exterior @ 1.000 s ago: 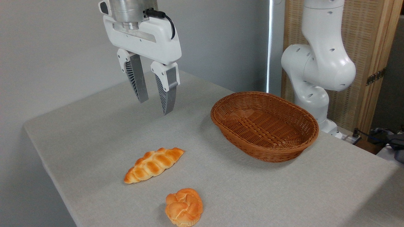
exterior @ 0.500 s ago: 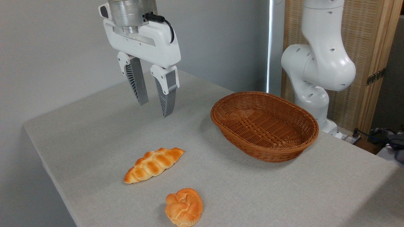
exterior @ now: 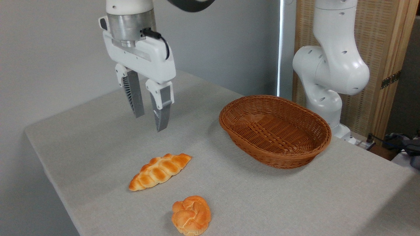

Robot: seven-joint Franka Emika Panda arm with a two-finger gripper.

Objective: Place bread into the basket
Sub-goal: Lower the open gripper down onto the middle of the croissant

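Item: gripper (exterior: 149, 123), fingers parted wide, empty, poised above the table (exterior: 295, 196). Bread (exterior: 159, 171): flat on the cloth, below and nearer the camera; basket (exterior: 275, 130) empty (round bun (exterior: 191, 215) irrelevant). Step: approach. Next: descend, straddle the loaf crosswise.

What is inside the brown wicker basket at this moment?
Nothing shows inside the basket: only its bare woven bottom. Its near wall hides a strip of the floor. The bread lies on the table.
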